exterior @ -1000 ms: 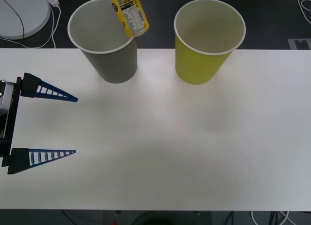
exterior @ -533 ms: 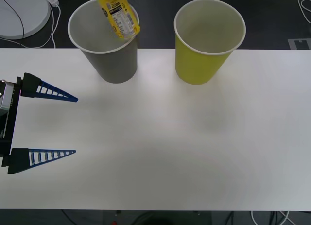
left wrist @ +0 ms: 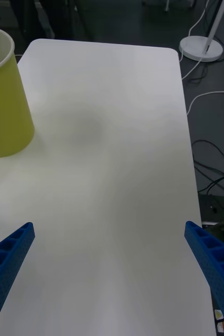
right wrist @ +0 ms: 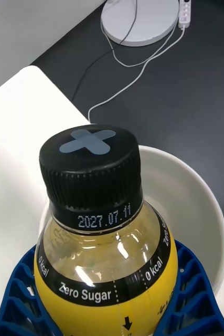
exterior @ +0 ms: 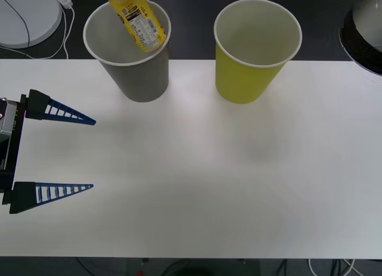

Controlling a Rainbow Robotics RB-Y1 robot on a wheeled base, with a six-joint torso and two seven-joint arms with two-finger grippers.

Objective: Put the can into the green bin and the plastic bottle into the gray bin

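Note:
The plastic bottle [exterior: 136, 19], yellow with a black cap [right wrist: 91, 168], hangs tilted with its lower end over the mouth of the gray bin [exterior: 140, 73]. My right gripper [right wrist: 109, 315] is shut on the bottle's body, its blue fingers [right wrist: 195, 294] on both sides. The gray bin's white inside [right wrist: 195, 210] lies right below the bottle. To the right of the gray bin stands the green bin [exterior: 253, 55], also seen as a yellow-green cup [left wrist: 1, 105]. My left gripper [exterior: 93, 153] waits open over the table's left side. The can is out of view.
Both bins stand at the far edge of the white table [exterior: 209, 180]. On the dark floor beyond lies a white round disc [exterior: 27, 14] with cables. A white and black part of my right arm [exterior: 364, 19] shows at the upper right.
The bottle has moved left and down, further over the gray bin's mouth. Part of my right arm has come into view at the upper right. The left arm has not moved.

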